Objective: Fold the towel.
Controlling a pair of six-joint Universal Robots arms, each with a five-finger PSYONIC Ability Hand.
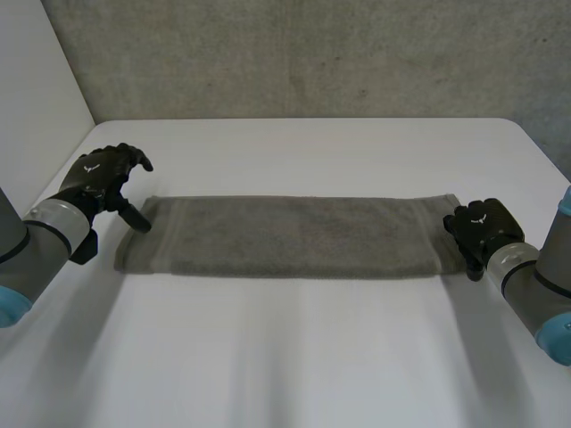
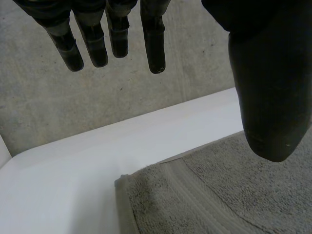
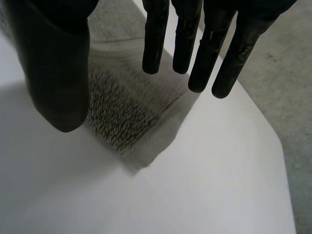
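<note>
Grey towel [image 1: 290, 236] lies flat on the white table [image 1: 294, 357], with its long axis running from one hand to the other. Left hand [image 1: 103, 178] hovers over the towel's far left corner — fingers straight, thumb spread, nothing held. Right hand [image 1: 477, 230] is at the right short edge, fingers likewise straight and apart from the thumb, empty. Each hand is nearest its own end.

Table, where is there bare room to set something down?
The table is bare in a wide band between the towel and its near edge, and another toward the wall. Crowded: the towel's ends, at the left hand and right hand.
</note>
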